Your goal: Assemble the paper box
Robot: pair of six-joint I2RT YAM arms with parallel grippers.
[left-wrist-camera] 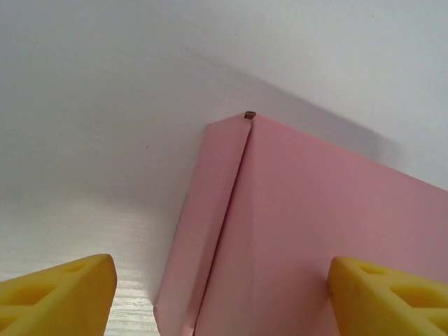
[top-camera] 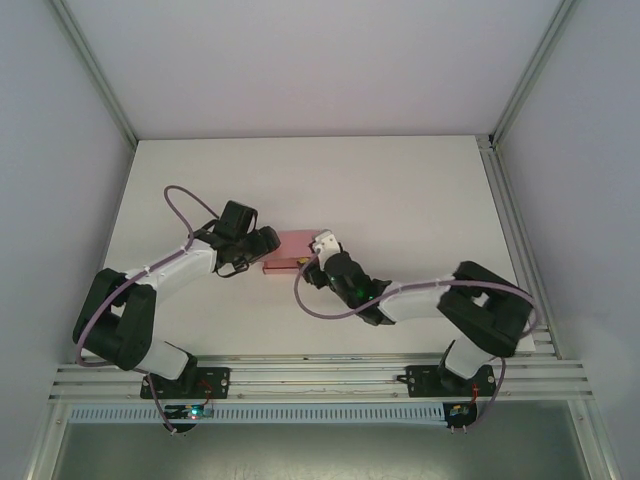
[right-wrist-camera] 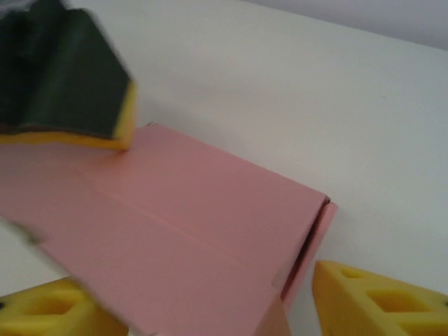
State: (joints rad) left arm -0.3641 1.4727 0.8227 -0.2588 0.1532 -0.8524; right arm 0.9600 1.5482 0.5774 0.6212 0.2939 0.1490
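Overhead: white tabletop [top-camera: 400, 190] shut in by white walls [top-camera: 60, 150] on L, R and far sides, w/ an aluminium rail [top-camera: 320, 372] across the near edge. Broad open surface lies behind the work spot and out to both side walls. The near strip is crowded by the arms.

L arm [top-camera: 150, 290] bends in from its near-L base, and R arm [top-camera: 450, 295] bends in from near-R. Each carries a loop of purple cable [top-camera: 180, 205]. They meet approx mid-tabletop.

Paper box [top-camera: 290, 250] lies flat there, a little L of centre, btwn the two wrists and well apart from every wall. It is a small, low, pink rectangular box. Its top is closed over, so the inside is hidden.

L wrist view: L claw [left-wrist-camera: 222, 301] is spread wide, w/ yellow fingertips [left-wrist-camera: 63, 294] at both bottom corners. One tip sits over bare tabletop just beside the box's long edge, and the other sits in front of the pink top. It is not pinched on anything.

R wrist view (blurred): R claw [right-wrist-camera: 220, 308] is also spread wide, yellow tips low at L and R w/ the pink box running btwn them, nothing clamped. At upper L a dark finger [right-wrist-camera: 63, 77] w/ a yellow pad, from the other arm, sits at the box's far end. Can't tell if it touches.

Small details:
- A straight seam [left-wrist-camera: 227, 210] runs lengthwise along the top.
- An end flap [right-wrist-camera: 315, 238] stands slightly ajar, w/ a thin dark gap.
- A tiny brown speck [left-wrist-camera: 249, 115] marks one corner.
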